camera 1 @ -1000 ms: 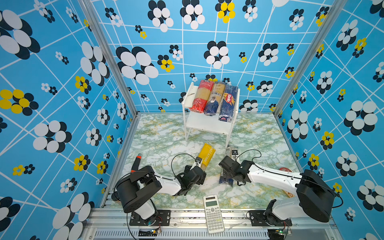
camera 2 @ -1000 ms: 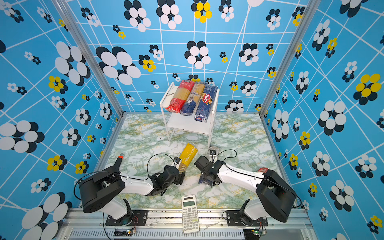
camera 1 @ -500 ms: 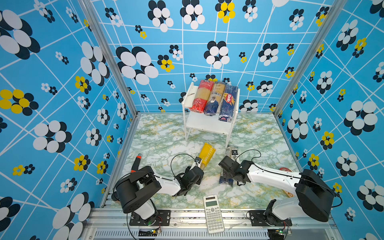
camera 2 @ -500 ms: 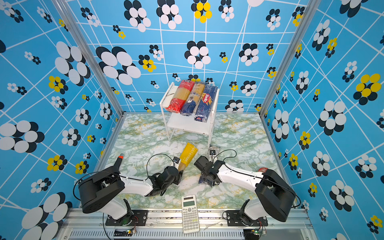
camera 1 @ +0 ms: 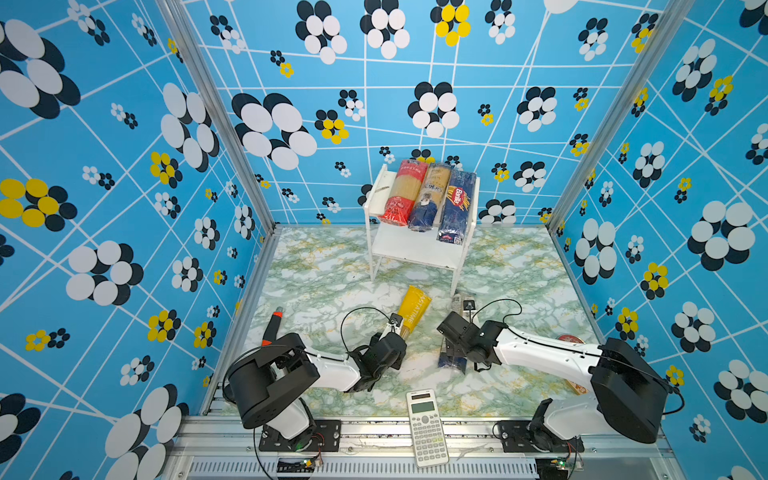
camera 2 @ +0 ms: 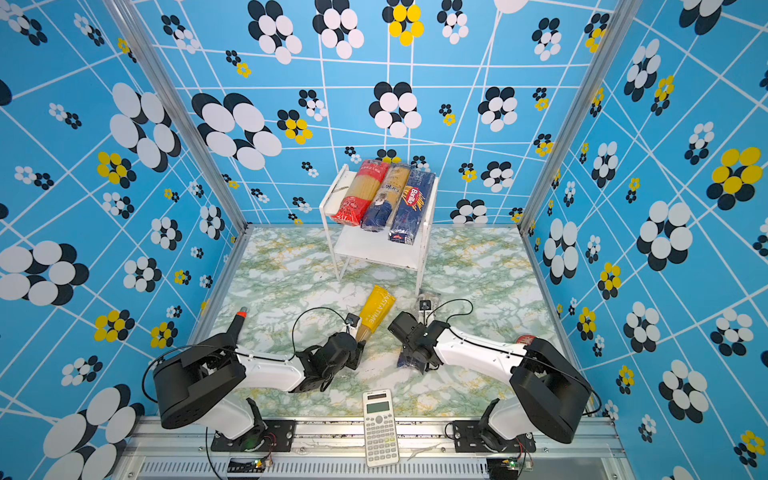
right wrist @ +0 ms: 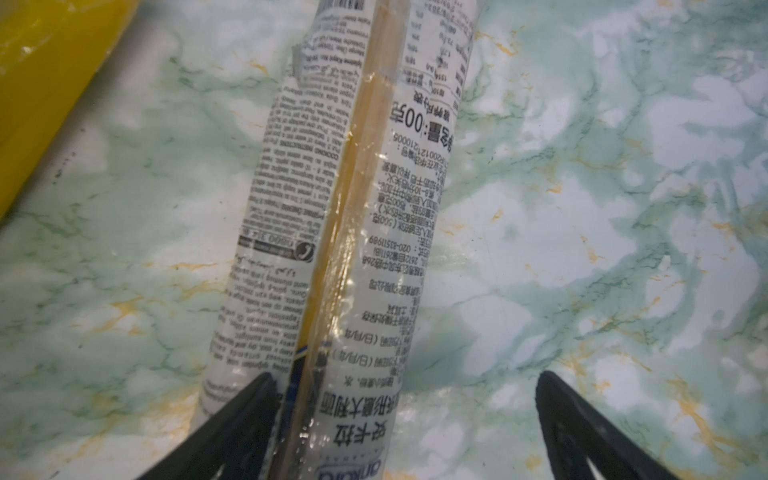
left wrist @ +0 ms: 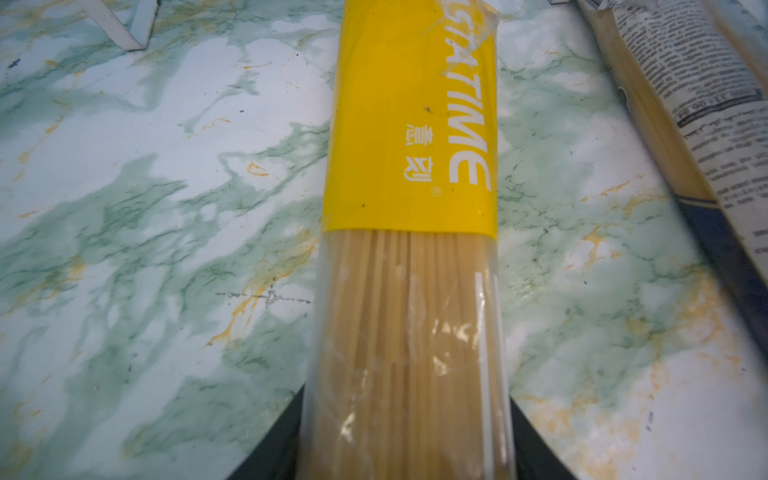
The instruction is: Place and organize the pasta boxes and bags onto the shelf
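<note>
Fingers (left wrist: 278, 453) of left gripper (left wrist: 407, 390) sat pressed on both sides of yellow bag (left wrist: 411, 124) at its clear spaghetti end, so read as gripping it; bag looked flat on table (camera 1: 316, 291), no lift evident. Right gripper (right wrist: 405, 374) fingers (right wrist: 573, 424) stood spread wide, holding nothing: one finger overlapped the edge of loose navy bag (right wrist: 353, 208), the other was over bare table beside it, bag off-centre in the gap. In both top views yellow bag (camera 1: 413, 309) ran from left gripper out toward 1 o'clock, yellow end leading, pointing at shelf (camera 1: 415, 251), which stood at 12 o'clock near the back wall. Loose navy bag (camera 1: 452, 362) lay at 3 o'clock of yellow bag, apart, axis near 12–6, navy end at 6, mostly hidden under right arm. Shelf top tier carried red bag (camera 1: 403, 193), second navy bag (camera 1: 428, 199) and Barilla box (camera 1: 456, 203) side by side, axes roughly 12–6; narrow bare strip at their 9 o'clock side, lower board bare. Judgement: left arm was nearer and had yellow bag; an end grip meant the far end could sag or swing on lift; axis already roughly matched the shelved packs, so the move was mostly a carry toward 12 o'clock, lower board the likelier slot. Calculator (camera 1: 426, 428) at 6 o'clock and knife (camera 1: 272, 328) at 9 o'clock were not part of it.
</note>
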{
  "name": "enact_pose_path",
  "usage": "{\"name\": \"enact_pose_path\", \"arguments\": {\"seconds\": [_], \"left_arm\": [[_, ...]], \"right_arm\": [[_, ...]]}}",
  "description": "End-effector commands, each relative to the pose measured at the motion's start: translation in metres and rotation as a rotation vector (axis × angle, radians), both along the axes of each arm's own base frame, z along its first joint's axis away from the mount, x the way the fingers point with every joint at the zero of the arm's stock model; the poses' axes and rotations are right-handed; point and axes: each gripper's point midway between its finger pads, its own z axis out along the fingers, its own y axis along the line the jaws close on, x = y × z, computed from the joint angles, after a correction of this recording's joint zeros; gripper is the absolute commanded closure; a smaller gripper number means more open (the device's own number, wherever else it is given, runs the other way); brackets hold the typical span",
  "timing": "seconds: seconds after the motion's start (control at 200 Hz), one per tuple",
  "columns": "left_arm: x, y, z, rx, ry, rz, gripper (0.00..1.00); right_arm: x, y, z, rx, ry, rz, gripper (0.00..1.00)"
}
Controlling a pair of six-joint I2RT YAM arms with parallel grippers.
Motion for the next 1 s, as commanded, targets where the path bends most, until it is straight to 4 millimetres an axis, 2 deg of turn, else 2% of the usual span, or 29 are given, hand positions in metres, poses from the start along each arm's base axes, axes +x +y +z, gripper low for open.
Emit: {"name": "enact_pose_path", "arguments": {"seconds": [0.0, 0.33, 0.625, 0.79, 0.995], "left_arm": [[-0.031, 0.027, -0.035, 0.131, 0.150, -0.032, 0.79], [-0.025, 0.021, 0.018, 0.024, 0.119, -0.062, 0.85], [-0.023, 0.037, 0.062, -0.089, 0.075, -0.045, 0.92], [-0.024, 0.043, 0.075, -0.125, 0.071, -0.042, 0.93], [-0.025, 0.033, 0.093, -0.227, 0.087, -0.073, 0.94]], "right_arm": [[0.000, -0.004, 0.001, -0.014, -0.001, -0.019, 0.01], [0.000, -0.005, 0.001, -0.015, -0.002, -0.021, 0.01], [0.001, -0.005, 0.001, -0.014, -0.006, -0.021, 0.01], [0.001, -0.004, 0.001, -0.014, -0.005, -0.018, 0.01], [0.003, -0.002, 0.002, -0.016, -0.005, -0.013, 0.01]]}}
